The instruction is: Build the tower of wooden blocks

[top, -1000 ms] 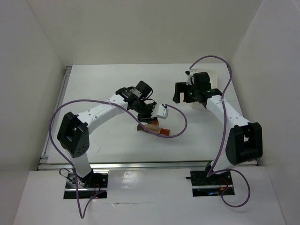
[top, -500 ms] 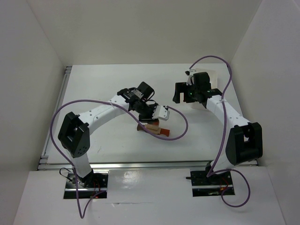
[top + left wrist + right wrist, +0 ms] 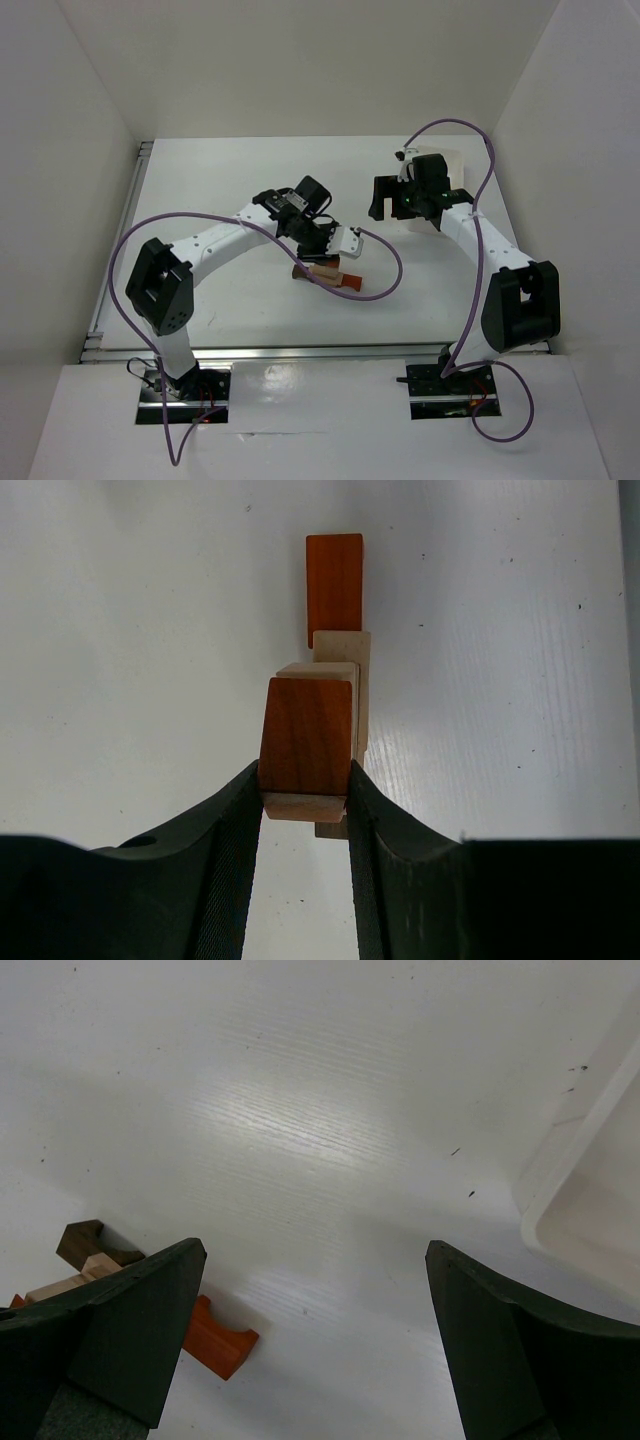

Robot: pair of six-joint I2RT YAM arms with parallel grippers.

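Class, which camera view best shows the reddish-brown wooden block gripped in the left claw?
The left wrist view: the reddish-brown wooden block fills the centre, clamped in the left claw over tan wooden pieces. The top external view shows only a tiny block pile; the right wrist view catches just that pile's edge.

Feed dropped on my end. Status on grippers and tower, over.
Left gripper shut on brown block, above tan pieces. Right gripper open, empty, near white tray. Purple cable loops close beside them.
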